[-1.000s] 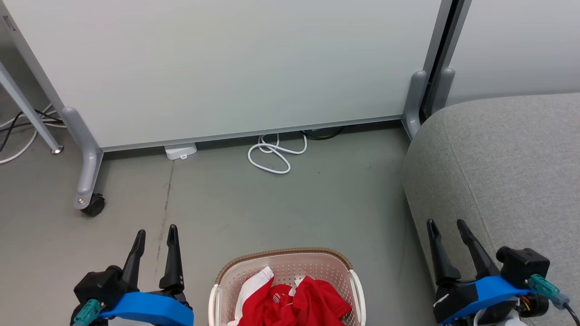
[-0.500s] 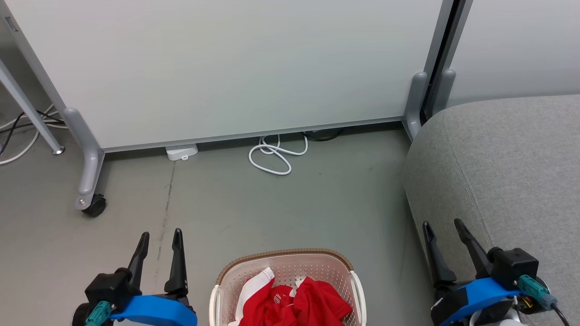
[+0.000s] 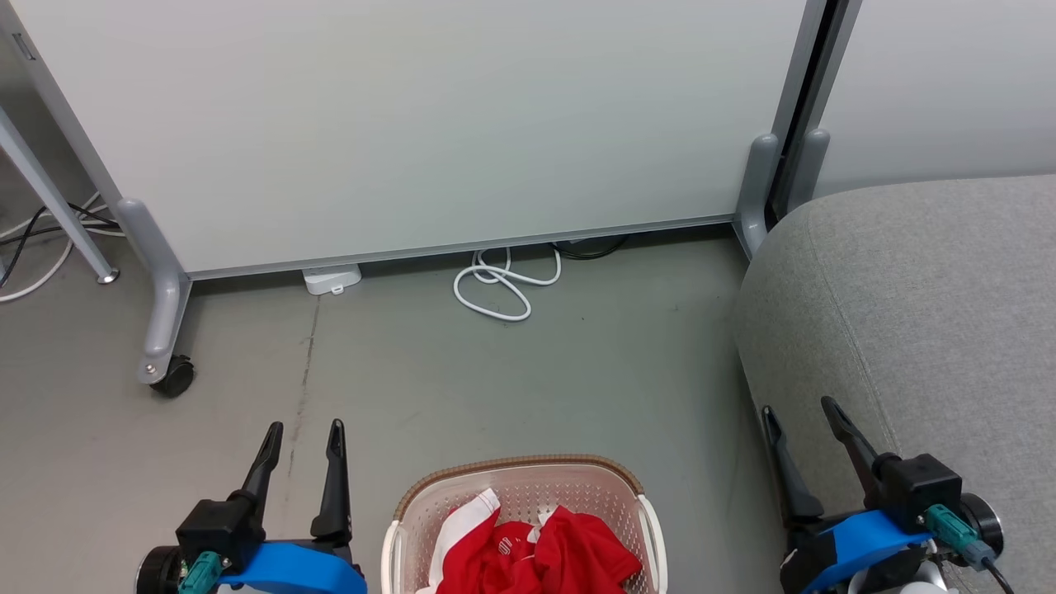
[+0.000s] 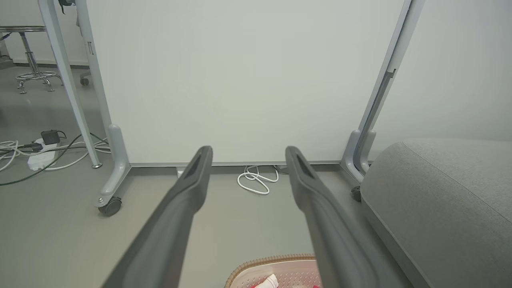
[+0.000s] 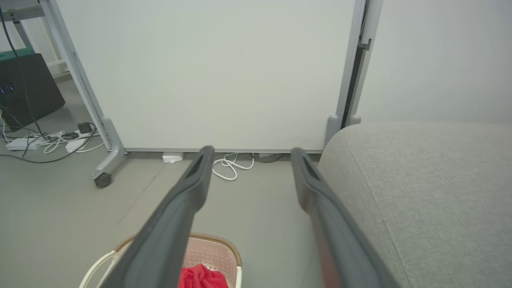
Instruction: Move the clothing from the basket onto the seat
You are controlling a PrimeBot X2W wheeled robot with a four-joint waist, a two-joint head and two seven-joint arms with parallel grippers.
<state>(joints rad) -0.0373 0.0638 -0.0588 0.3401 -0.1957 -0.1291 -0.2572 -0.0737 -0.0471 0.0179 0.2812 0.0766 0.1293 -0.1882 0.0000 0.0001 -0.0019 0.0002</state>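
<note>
The red clothing [image 3: 536, 557] with a white panel lies bunched in the cream basket [image 3: 520, 469], which stands on the floor at the head view's bottom middle. The grey seat [image 3: 924, 305] rises to the right of it. My left gripper [image 3: 304, 429] is open, left of the basket and above the floor, with nothing between its fingers. My right gripper [image 3: 799, 407] is open too, hanging beside the seat's front edge. The left wrist view catches the basket's rim [image 4: 272, 262] below my open fingers [image 4: 192, 176]. In the right wrist view the basket [image 5: 216, 250] and red cloth [image 5: 202, 277] lie low, the seat [image 5: 424, 184] to the right.
A white rolling partition [image 3: 412, 124] with a caster [image 3: 172, 378] stands behind the basket. A coiled white cable [image 3: 499, 285] and a small white box [image 3: 332, 279] lie at its foot. More cables and a power strip [image 4: 38, 158] are on the floor far left.
Both grippers have barely moved and sit at about the same height. The left one has edged right. The basket and clothing have not moved.
</note>
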